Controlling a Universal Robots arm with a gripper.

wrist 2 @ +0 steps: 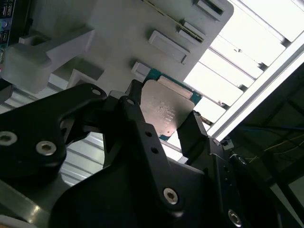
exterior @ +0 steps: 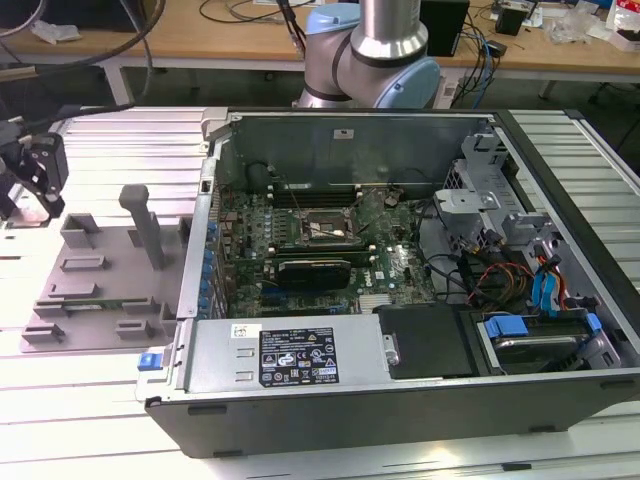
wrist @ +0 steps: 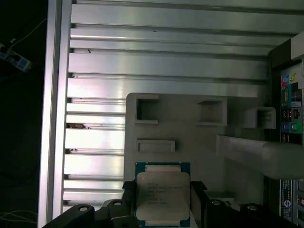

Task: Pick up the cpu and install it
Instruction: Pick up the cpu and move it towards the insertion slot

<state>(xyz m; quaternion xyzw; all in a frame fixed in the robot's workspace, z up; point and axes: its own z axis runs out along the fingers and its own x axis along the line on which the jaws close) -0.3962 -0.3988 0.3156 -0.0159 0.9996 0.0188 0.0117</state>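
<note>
A slatted metal table [exterior: 110, 140] carries a gray fixture tray [exterior: 110, 250] beside an open computer case [exterior: 400, 410]. In both wrist views the cpu [wrist: 163, 199], silver top showing, sits clamped between the two black fingers of the gripper [wrist 2: 165, 108]. It is held above the tray, at the exterior view's left.

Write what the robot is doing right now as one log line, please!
gripper: shut on cpu | place: above grey tray, beside case | install: not yet done
</note>
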